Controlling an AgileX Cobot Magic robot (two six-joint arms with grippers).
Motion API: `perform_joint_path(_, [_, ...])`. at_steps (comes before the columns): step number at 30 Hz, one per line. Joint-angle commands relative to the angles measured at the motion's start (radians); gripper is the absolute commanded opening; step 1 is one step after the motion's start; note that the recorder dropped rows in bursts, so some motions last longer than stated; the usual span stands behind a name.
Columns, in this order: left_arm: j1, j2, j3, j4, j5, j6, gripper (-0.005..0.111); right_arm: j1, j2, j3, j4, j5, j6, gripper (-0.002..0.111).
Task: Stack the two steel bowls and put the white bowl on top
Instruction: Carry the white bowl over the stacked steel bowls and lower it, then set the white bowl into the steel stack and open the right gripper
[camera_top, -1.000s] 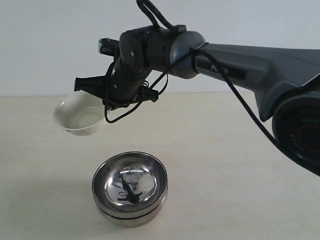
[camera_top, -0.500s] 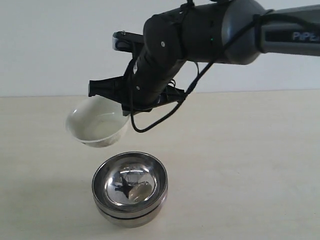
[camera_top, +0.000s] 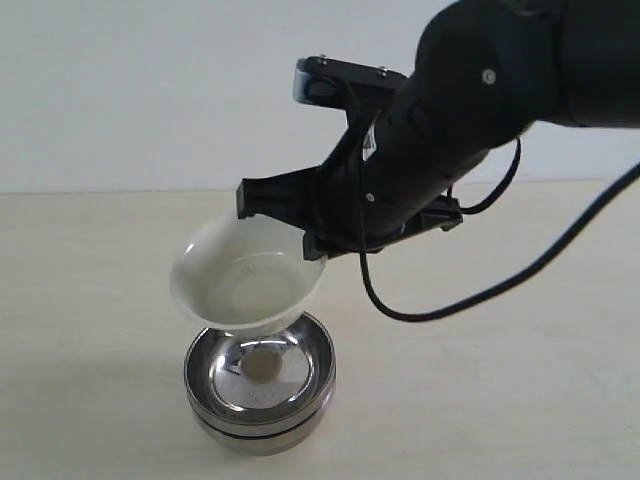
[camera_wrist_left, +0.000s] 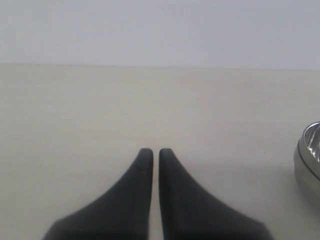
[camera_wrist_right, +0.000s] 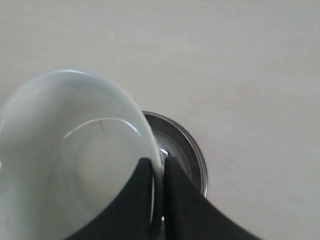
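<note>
two round mirror-shiny steel bowls (camera_top: 262, 405) nested in one stack on pale table (camera_top: 500, 400) | small cream-white ceramic bowl (camera_top: 245, 280) tilted just over the stack's mouth, contact unclear | right gripper (camera_wrist_right: 159, 162) pinching its rim, one finger inside, one outside | left gripper (camera_wrist_left: 151, 152) tips nearly together, well above the table

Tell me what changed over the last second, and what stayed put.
The right gripper, clamped on the rim of the white bowl throughout, carried it rightward and down in the exterior view. It went from up and left of the stacked steel bowls to just over them, where it is tilted and not yet seated. Nothing was grasped or released. The stacked steel bowls stayed in place.
</note>
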Motion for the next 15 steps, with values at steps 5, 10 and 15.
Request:
perform_joint_path(5, [0.003,-0.003,0.004,-0.006,0.001,-0.008,0.004,0.001,-0.031,0.152,0.018,-0.143,-0.008,0.000])
perform_joint_path(10, [0.003,-0.003,0.004,-0.006,0.001,-0.008,0.004,0.001,-0.030,0.205,0.033,-0.219,-0.008,0.000])
perform_joint_path(15, [0.003,-0.003,0.004,-0.006,0.001,-0.008,0.004,0.001,-0.030,0.216,0.050,-0.251,-0.008,0.000])
